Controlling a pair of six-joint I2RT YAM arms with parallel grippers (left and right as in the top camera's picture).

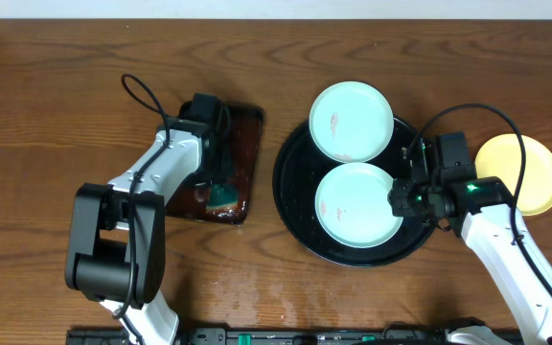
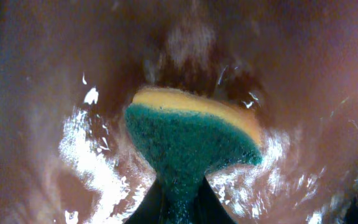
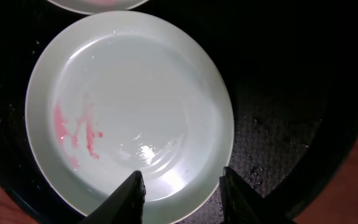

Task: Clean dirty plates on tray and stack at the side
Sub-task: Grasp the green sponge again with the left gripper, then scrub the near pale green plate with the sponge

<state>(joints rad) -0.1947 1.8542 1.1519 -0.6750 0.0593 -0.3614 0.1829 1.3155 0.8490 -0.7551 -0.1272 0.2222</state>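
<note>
Two pale mint plates lie on the round black tray. The far plate and the near plate both carry reddish smears. A pale yellow plate rests on the table to the right of the tray. My right gripper is open and low over the near plate's right rim. In the right wrist view the right gripper has one finger over the plate and the other over the tray. My left gripper is shut on a teal-and-yellow sponge.
The sponge hangs over a wet, rectangular dark brown tray left of the black tray. Bare wooden table surrounds both trays. The right arm's cable loops above the yellow plate.
</note>
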